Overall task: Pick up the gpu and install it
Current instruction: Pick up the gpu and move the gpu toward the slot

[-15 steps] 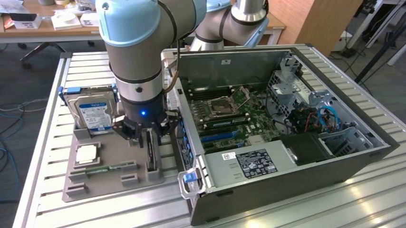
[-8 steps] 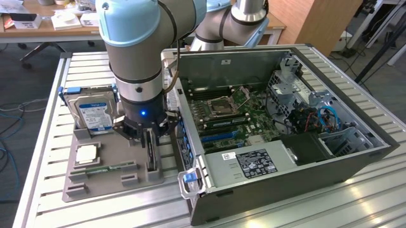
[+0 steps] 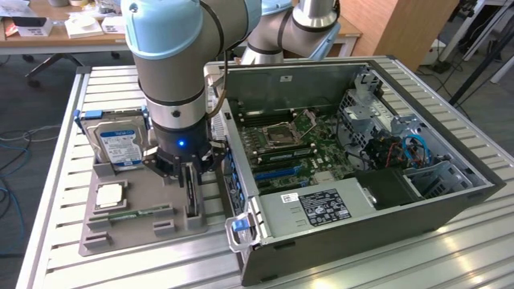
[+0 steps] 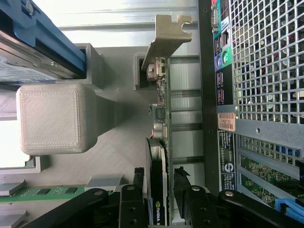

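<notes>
The gpu (image 3: 191,195) sat straight below my hand (image 3: 186,173). It stood on its long edge in a slot of the gray tray (image 3: 136,198), not lying flat. In the wrist view my hand (image 4: 159,176) straddled the card (image 4: 161,118). One finger was beside each flat face, and the pads still stood off it, so I judged the hand not yet clamped on the gpu while the card was still seated in its slot. The card's long axis ran along the slot, away from my wrist, and ended at the pale metal bracket (image 4: 164,38) at the far end.

That axis lay parallel to the rear wall of the computer case (image 4: 266,61). The wall stood just beside the card on the exterior view's right, and it was the nearest thing in the way. The open case (image 3: 241,198) showed its motherboard (image 3: 289,144) beyond that wall.

On the other side, the hard drive (image 3: 120,144) stood upright in its own holder, near but apart from my hand. The green memory stick (image 3: 132,214) and a processor chip (image 3: 108,195) lay lower on the tray, well clear of my fingers. A blocky gray tray post (image 4: 52,118) stood between the drive and the card. The tray and the case both rested on the slatted tabletop (image 3: 112,84).
</notes>
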You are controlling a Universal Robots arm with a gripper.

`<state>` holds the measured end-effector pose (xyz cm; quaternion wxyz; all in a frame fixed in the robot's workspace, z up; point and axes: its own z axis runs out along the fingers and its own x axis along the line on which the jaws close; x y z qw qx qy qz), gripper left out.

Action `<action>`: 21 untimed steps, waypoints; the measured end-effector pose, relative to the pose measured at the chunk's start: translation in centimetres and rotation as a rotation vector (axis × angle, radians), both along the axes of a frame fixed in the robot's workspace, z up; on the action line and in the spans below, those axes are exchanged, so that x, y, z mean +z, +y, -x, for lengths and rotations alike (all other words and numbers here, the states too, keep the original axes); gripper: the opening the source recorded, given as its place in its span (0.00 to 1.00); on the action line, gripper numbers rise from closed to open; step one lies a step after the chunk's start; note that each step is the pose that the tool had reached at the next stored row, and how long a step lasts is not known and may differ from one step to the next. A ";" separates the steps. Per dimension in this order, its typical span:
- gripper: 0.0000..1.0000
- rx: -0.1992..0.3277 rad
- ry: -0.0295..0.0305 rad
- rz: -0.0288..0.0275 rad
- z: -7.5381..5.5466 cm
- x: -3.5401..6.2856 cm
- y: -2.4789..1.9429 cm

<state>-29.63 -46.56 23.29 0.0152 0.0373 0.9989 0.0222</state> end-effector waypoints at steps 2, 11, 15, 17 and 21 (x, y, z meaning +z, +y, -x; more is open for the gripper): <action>0.39 0.000 0.0000 0.0000 0.0 0.00 0.00; 0.27 0.000 -0.0001 0.0000 0.0 0.00 0.00; 0.27 0.000 0.0000 0.0000 0.0 0.00 0.00; 0.27 0.000 0.0000 -0.0001 0.0 0.00 0.00; 0.27 0.000 0.0000 0.0000 0.0 0.00 0.00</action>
